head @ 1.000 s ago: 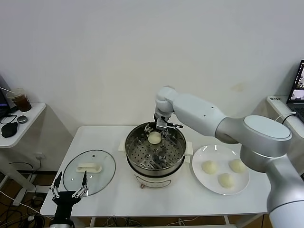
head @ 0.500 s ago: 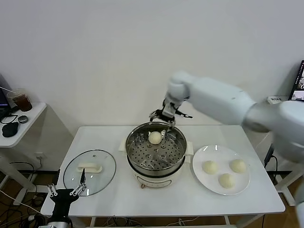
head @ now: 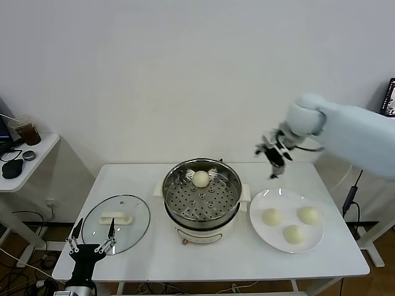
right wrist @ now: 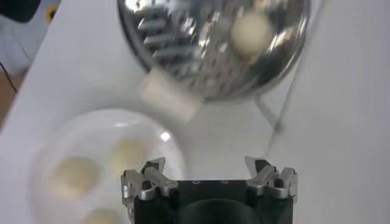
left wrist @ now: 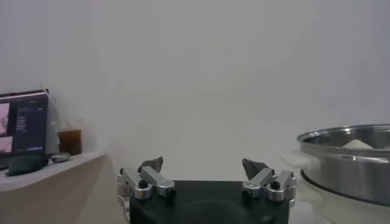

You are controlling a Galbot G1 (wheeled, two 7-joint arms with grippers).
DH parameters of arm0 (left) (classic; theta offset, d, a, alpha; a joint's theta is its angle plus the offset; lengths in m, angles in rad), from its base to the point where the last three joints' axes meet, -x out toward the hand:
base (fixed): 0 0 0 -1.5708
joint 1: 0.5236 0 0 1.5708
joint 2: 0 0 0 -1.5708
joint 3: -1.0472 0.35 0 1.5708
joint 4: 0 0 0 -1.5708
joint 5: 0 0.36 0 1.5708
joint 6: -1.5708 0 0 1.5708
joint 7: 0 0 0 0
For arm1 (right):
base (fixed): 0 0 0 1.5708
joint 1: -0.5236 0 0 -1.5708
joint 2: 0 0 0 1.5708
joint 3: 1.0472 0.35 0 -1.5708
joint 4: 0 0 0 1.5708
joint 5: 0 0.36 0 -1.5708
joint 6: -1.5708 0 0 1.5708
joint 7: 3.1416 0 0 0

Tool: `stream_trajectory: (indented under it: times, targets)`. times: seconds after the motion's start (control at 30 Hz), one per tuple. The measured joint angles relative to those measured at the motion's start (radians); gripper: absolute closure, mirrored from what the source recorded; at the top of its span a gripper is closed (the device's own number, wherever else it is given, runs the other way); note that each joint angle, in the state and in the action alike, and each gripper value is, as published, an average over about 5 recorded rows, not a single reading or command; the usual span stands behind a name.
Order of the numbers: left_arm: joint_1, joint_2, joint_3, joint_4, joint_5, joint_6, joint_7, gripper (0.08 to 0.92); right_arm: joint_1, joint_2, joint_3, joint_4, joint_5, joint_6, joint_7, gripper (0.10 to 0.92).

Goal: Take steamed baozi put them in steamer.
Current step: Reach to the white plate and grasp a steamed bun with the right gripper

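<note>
The steel steamer [head: 202, 198] stands mid-table on its white base, with one steamed baozi [head: 200, 179] lying on the far side of its perforated tray. Three more baozi [head: 272, 216] [head: 308, 214] [head: 294, 234] rest on a white plate [head: 265, 199] to its right. My right gripper [head: 273, 153] hangs open and empty in the air above the plate's far edge, between steamer and plate. Its wrist view shows the steamer [right wrist: 177, 49] with the bun [right wrist: 251, 33] and the plate's buns [right wrist: 73, 175]. My left gripper [head: 92, 242] stays parked, open, at the table's front left corner.
A round glass lid [head: 116, 222] with a white handle lies flat at the left of the table. A side table [head: 24, 161] with a cup and a mouse stands far left. A laptop [head: 390, 98] sits at the right edge.
My right gripper has risen out of the steamer and swung right toward the plate, leaving one baozi on the tray. The left arm has barely moved.
</note>
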Motion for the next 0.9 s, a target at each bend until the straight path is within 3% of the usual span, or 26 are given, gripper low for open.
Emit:
stream_trajectory:
  times: [0.4, 0.9]
  targets:
    - [0.005, -0.003, -0.016, -0.003, 0.003, 0.001, 0.0, 0.177, -0.258, -0.023, 0.156, -0.05, -0.1, -0.028, 0.021, 0.203]
    - [0.009, -0.009, -0.04, -0.007, 0.006, 0.003, 0.001, 0.177, -0.472, 0.091, 0.297, -0.187, -0.228, 0.005, 0.055, 0.203]
